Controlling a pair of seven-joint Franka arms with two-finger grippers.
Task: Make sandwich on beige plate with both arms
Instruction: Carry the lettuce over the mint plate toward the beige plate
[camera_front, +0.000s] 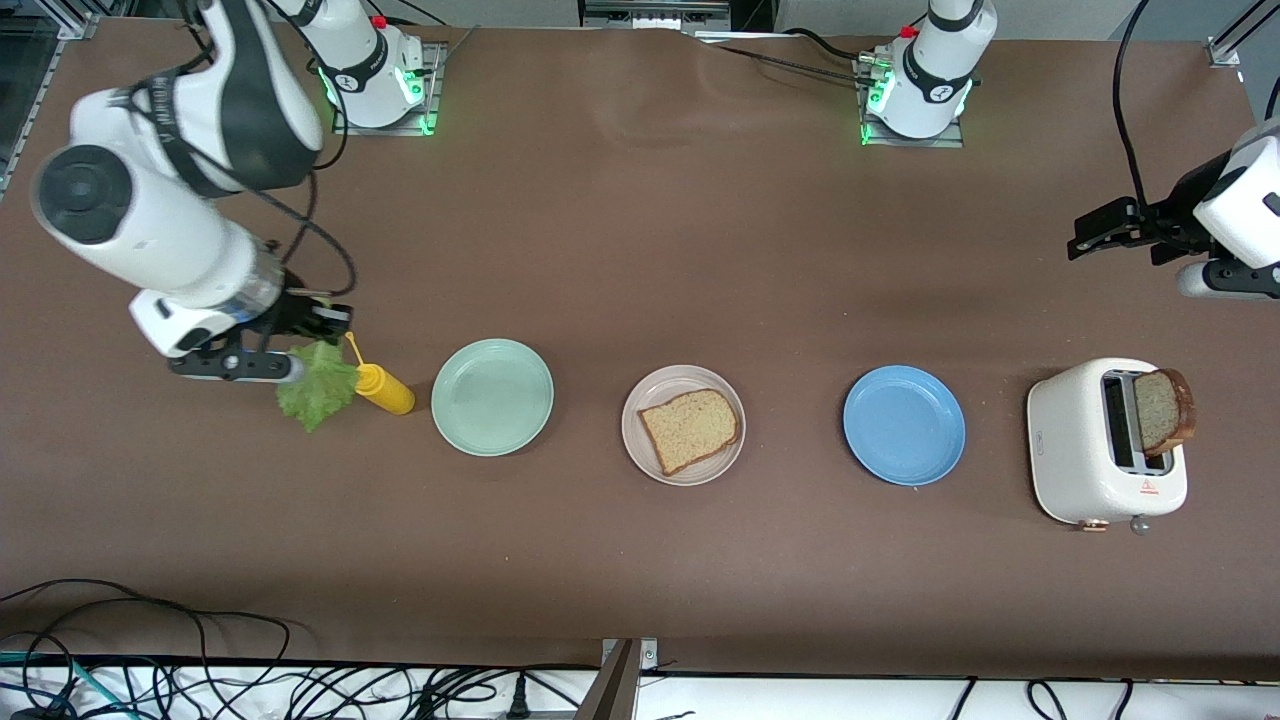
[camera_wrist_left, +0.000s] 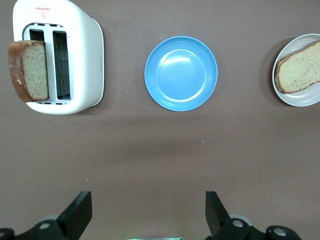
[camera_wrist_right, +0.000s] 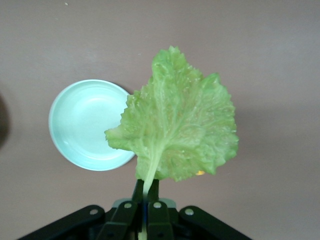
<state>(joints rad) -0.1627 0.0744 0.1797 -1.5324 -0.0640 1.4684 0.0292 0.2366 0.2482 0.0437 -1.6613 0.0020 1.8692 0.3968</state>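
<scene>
My right gripper (camera_wrist_right: 148, 187) is shut on the stem of a ruffled green lettuce leaf (camera_wrist_right: 180, 130). In the front view it (camera_front: 305, 350) holds the leaf (camera_front: 318, 395) up over the table at the right arm's end, beside the mint-green plate (camera_front: 492, 397). The beige plate (camera_front: 660, 388) sits mid-table with one slice of brown bread (camera_front: 690, 429) lying on it. A second slice (camera_front: 1163, 410) stands up out of the white toaster (camera_front: 1085, 450). My left gripper (camera_front: 1095, 230) hangs open and empty over bare table at the left arm's end, its fingers wide apart (camera_wrist_left: 148, 215).
A yellow squeeze bottle (camera_front: 383, 388) lies between the lettuce and the mint-green plate (camera_wrist_right: 85, 125). A blue plate (camera_front: 904, 425) sits between the beige plate (camera_wrist_left: 305, 99) and the toaster (camera_wrist_left: 65, 55). Cables run along the table's front edge.
</scene>
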